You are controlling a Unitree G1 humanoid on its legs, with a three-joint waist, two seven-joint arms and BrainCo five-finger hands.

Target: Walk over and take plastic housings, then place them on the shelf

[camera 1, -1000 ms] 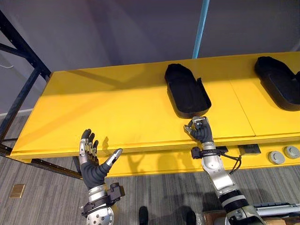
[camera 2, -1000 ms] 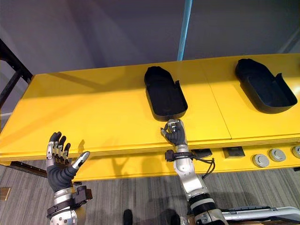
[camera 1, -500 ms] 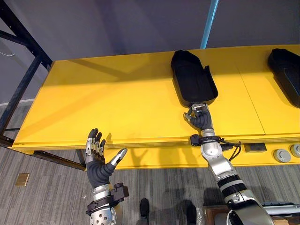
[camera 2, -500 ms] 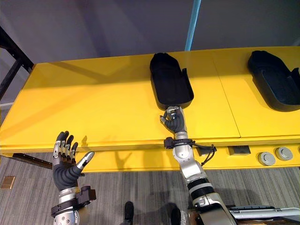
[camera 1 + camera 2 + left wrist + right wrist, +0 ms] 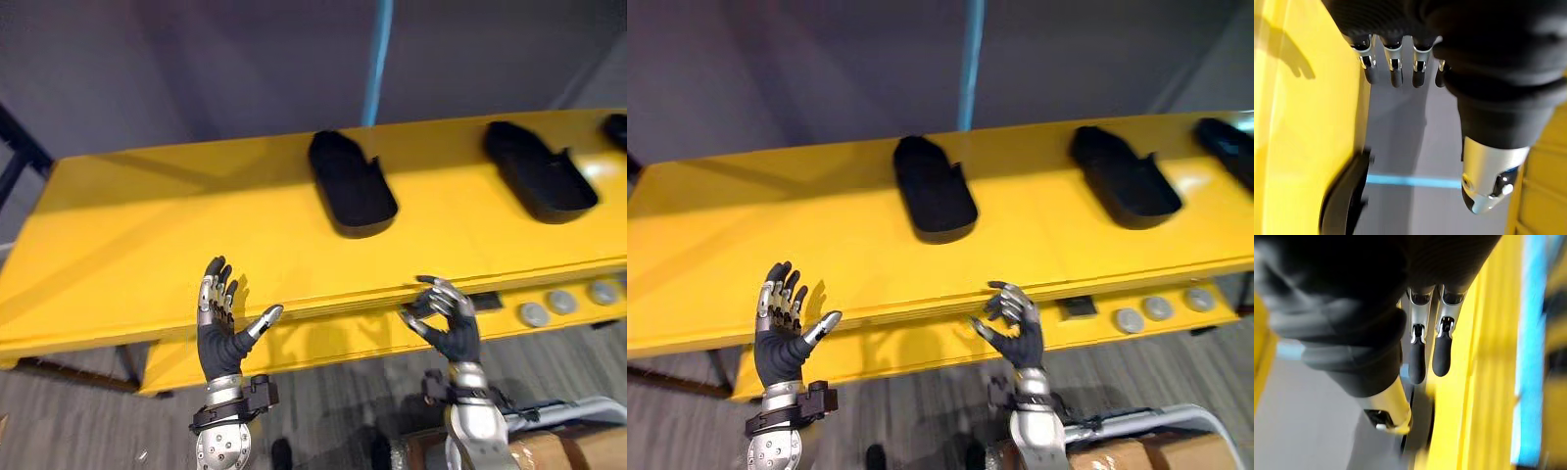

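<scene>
A yellow counter (image 5: 147, 235) is shown from above, with three black plastic housings on it. The first housing (image 5: 351, 184) lies hollow side up near the middle of the counter, closer to the far edge, its length running from far edge to near edge. The second housing (image 5: 537, 174) lies well apart from it toward the right end, and a third housing (image 5: 617, 129) is cut off at the far right corner. The left hand (image 5: 223, 333) is held up before the near edge, fingers straight and spread, thumb out, with nothing held. The right hand (image 5: 453, 333) is held before the near edge, below the first housing, fingers loosely bent and thumb apart, with nothing held. Round grey discs lie on a lower shelf at the right. A blue pole (image 5: 377, 59) stands behind the far edge.
</scene>
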